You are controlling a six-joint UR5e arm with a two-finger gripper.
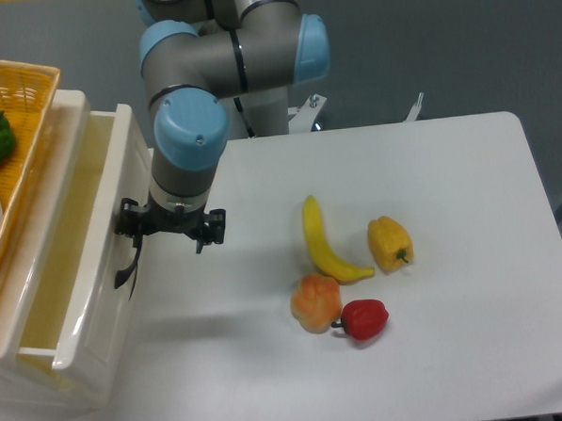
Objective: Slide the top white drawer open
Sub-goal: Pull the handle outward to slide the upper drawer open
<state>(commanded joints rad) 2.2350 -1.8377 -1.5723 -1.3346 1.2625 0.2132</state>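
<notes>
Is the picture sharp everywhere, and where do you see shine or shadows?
In the single camera view, focus is sharp on the whole; the gripper looks slightly soft. Glare streaks run along the glossy rim of the top white drawer. A soft grey shadow of the arm lies on the table below the gripper, and small shadows hug the banana and red pepper. Lighting is even, with no obvious distortion.

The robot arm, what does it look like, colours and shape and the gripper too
The arm is built from thick silver-grey cylindrical segments with rounded light-blue caps at the joints. Its gripper is a small black assembly below a grey wrist. No cables or markings are visible.
</notes>
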